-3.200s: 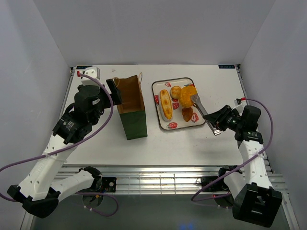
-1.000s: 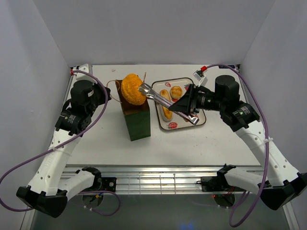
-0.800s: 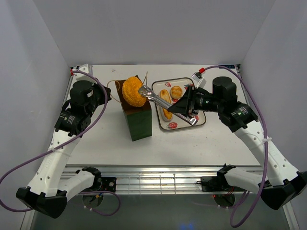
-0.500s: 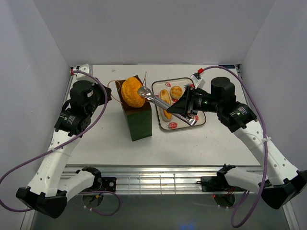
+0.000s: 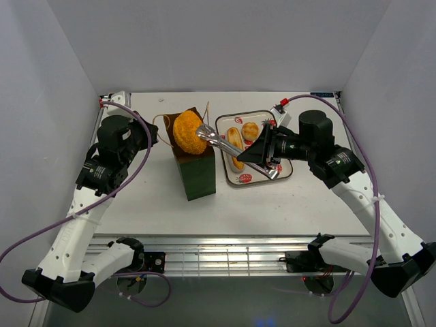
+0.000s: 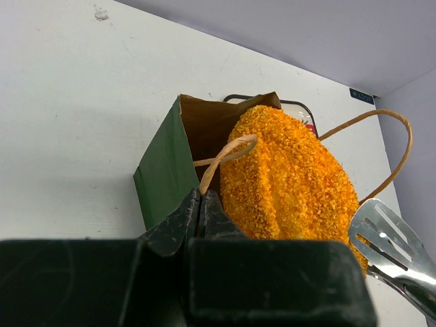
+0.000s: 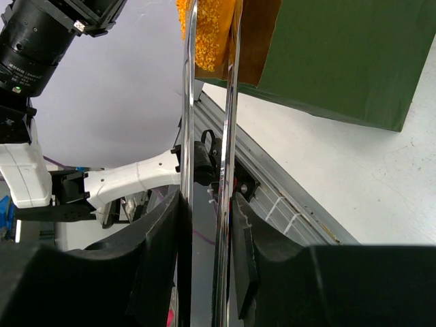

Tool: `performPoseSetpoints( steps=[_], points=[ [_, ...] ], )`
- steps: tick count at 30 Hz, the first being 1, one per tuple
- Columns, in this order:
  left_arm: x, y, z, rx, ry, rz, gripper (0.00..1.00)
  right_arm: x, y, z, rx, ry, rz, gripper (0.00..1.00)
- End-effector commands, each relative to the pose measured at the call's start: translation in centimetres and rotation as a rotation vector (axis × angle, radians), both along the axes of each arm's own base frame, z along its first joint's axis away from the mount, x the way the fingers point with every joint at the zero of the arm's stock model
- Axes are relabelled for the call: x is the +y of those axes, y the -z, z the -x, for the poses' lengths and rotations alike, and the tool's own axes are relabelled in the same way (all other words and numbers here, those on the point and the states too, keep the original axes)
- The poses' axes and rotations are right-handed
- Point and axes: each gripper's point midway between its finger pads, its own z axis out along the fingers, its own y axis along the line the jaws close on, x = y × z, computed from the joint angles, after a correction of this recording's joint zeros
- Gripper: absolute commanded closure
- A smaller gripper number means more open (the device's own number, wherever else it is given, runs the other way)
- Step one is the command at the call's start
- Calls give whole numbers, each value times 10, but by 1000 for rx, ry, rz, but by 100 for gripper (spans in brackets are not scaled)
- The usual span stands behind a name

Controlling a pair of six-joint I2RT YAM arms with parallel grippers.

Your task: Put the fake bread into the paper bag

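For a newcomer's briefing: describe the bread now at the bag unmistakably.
On the white table stands a dark green paper bag, left of the tray. At its open mouth, pinched by metal tongs, is the large oval bun: bright orange, crumb-coated, far bigger than the tray's pieces.

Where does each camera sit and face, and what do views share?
Top external: above and behind the robot, looking down at the table; left arm and right arm show.
Left wrist: faces the paper bag's mouth past the left gripper, shut on the bag's handle.
Right wrist: looks along the tongs clamped in the right gripper.
All three share the orange bun, tongs and paper bag.
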Motion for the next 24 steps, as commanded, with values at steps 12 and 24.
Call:
performPoseSetpoints(
  steps=[12, 24],
  points=[
    [2, -10, 7, -31, 0, 25, 100, 1, -15, 2, -81, -9, -41, 53],
    [3, -7, 7, -25, 0, 22, 100, 1, -38, 5, -126, -15, -88, 53]
  ],
)
